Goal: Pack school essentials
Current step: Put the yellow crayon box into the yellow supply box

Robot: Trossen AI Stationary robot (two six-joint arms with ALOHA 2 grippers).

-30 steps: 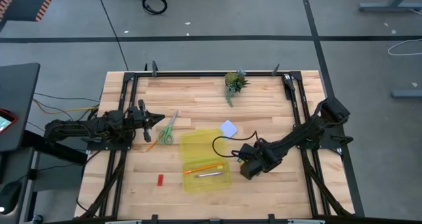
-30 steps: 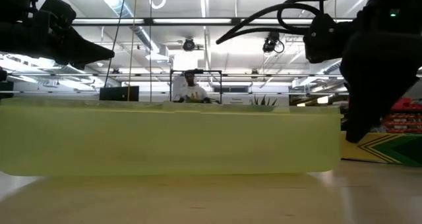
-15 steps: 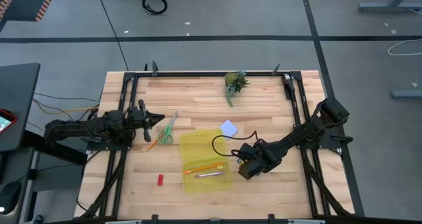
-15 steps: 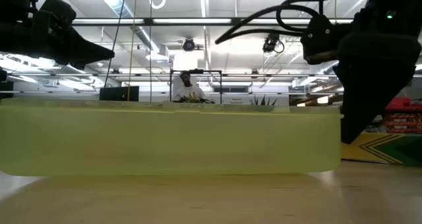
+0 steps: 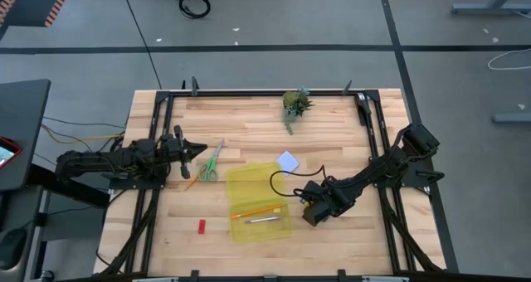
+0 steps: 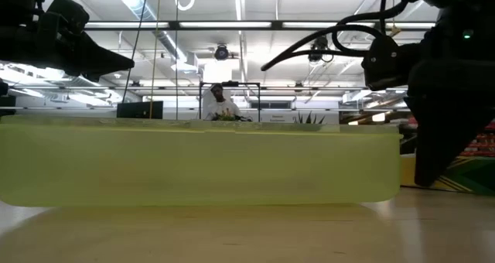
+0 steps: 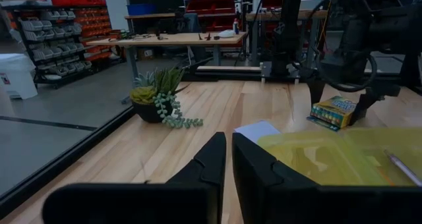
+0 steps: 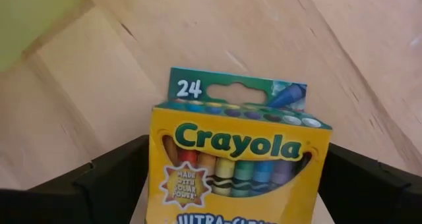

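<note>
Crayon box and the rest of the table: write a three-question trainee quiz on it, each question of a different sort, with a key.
1. True or false: the crayon box already lies inside the yellow case.
2. Which item lies nearest the left gripper? A. the red block B. the scissors C. the potted plant
3. Fill in: the blue note pad lies on the table just outside the case's far ____ corner, in the high view.

Key
1. False: it stands on the table beside the case, between the fingers of the open right gripper.
2. B
3. right
</note>
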